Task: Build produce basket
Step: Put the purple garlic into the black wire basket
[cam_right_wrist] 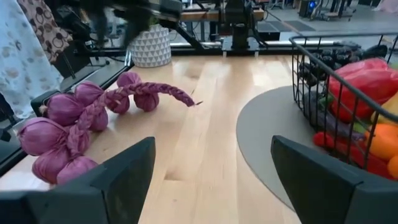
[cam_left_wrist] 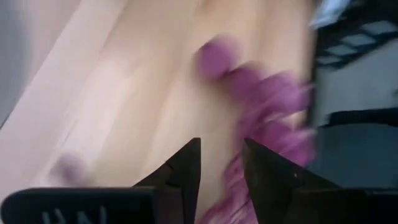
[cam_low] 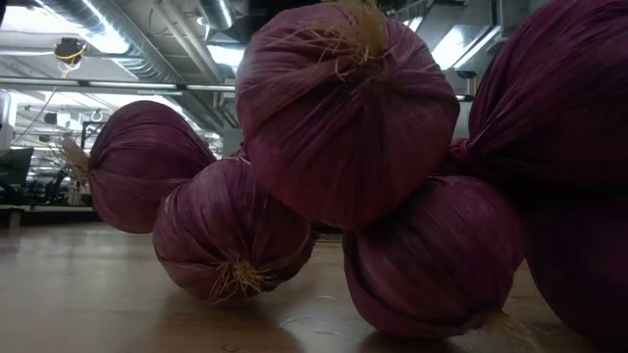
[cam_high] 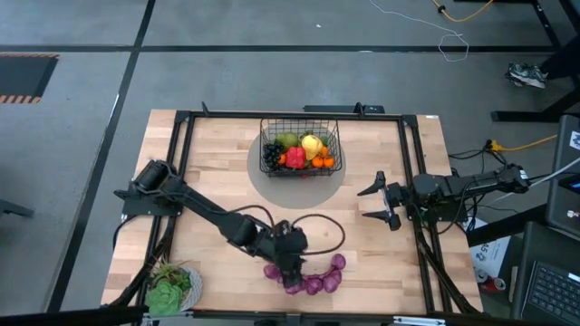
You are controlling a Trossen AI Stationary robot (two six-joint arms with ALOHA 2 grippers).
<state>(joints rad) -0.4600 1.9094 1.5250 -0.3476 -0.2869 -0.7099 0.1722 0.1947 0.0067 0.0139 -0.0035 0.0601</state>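
Observation:
The black wire basket [cam_high: 300, 148] stands on a round grey mat at the table's far middle. It holds dark grapes, a green pear, a yellow pear, red peppers and oranges, which also show in the right wrist view [cam_right_wrist: 360, 81]. The purple string of onions [cam_high: 310, 277] lies on the table near its near edge; it also shows in the low view [cam_low: 343, 108] and the right wrist view [cam_right_wrist: 93, 109]. My left gripper [cam_high: 290, 263] hovers over the string's left end, its fingers [cam_left_wrist: 186, 168] a narrow gap apart. My right gripper [cam_high: 381, 201] is wide open and empty at the right.
A small pot with leafy greens [cam_high: 170, 290] stands at the near left corner and shows in the right wrist view [cam_right_wrist: 151, 46]. A dark cable [cam_high: 331, 226] loops over the table behind the string. A black frame [cam_high: 181, 136] runs along the table's edges. Bare wood lies between string and basket.

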